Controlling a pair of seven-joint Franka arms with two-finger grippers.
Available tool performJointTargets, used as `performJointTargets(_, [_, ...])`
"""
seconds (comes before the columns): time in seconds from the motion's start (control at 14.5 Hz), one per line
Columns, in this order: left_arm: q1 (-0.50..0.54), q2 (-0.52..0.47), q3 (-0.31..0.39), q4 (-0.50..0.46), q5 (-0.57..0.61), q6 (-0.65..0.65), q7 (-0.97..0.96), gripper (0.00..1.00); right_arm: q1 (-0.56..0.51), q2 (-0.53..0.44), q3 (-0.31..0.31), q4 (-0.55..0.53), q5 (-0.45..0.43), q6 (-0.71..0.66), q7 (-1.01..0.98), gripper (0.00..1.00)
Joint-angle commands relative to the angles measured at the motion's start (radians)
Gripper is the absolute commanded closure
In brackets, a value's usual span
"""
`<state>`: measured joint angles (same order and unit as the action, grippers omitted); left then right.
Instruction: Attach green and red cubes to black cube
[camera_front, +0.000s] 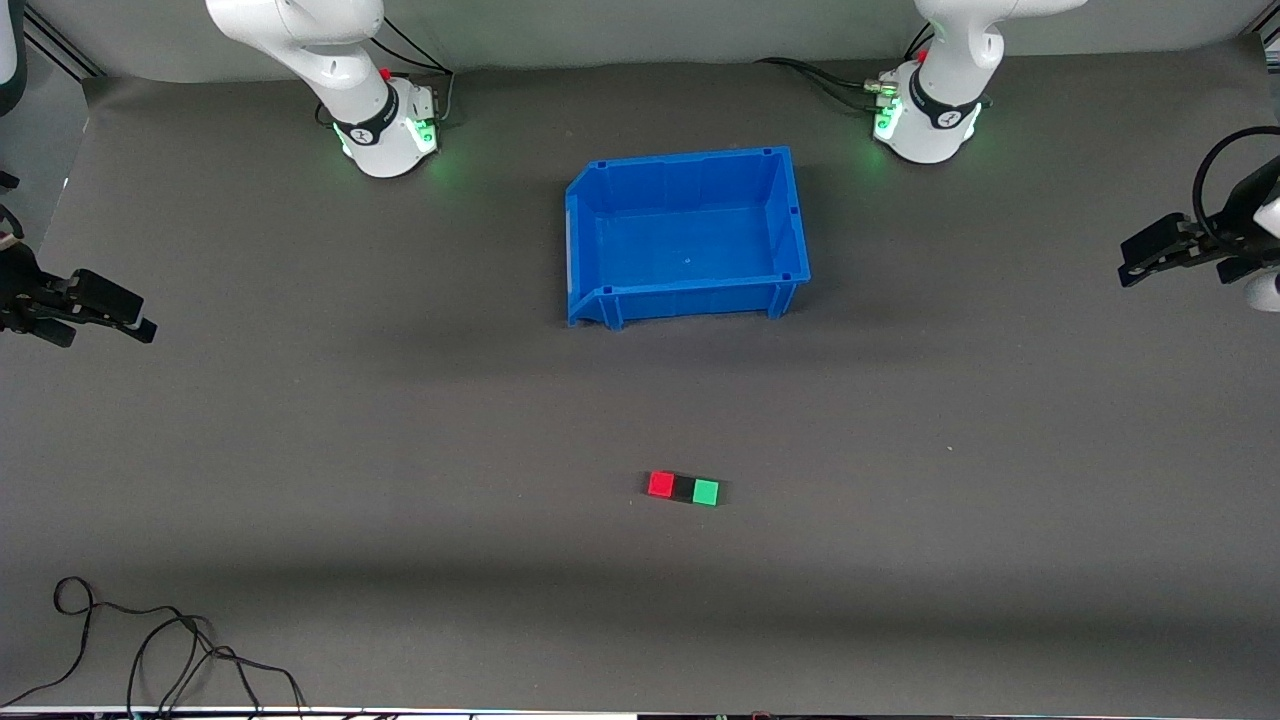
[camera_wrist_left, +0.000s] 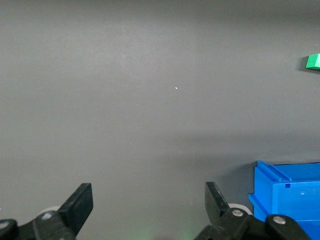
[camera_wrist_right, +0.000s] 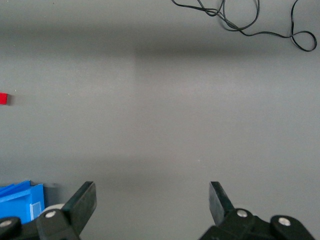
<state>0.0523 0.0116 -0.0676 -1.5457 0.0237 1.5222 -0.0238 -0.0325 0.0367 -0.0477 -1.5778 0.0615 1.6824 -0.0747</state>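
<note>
The red cube (camera_front: 661, 484), the black cube (camera_front: 684, 488) and the green cube (camera_front: 706, 491) lie in one row on the grey mat, touching, the black one in the middle, nearer to the front camera than the blue bin (camera_front: 590, 215). The green cube shows at the edge of the left wrist view (camera_wrist_left: 313, 61), the red cube at the edge of the right wrist view (camera_wrist_right: 3, 98). My left gripper (camera_front: 1135, 263) is open and empty at the left arm's end of the table. My right gripper (camera_front: 135, 318) is open and empty at the right arm's end.
The blue bin is empty and stands mid-table between the arm bases; its corner shows in the left wrist view (camera_wrist_left: 287, 197) and the right wrist view (camera_wrist_right: 20, 197). A black cable (camera_front: 150, 640) lies near the front edge toward the right arm's end.
</note>
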Motion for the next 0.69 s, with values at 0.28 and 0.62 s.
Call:
performJointTargets(0.28, [-0.011,-0.004,0.009,-0.01,0.001,-0.025,0.001,0.0,0.014,-0.024,0.009,-0.018,-0.043,-0.03,-0.024,0.0])
performJointTargets(0.62, [-0.005,-0.004,0.009,-0.013,0.01,-0.039,0.002,0.0,0.014,-0.021,0.009,-0.016,-0.043,-0.03,-0.017,0.0])
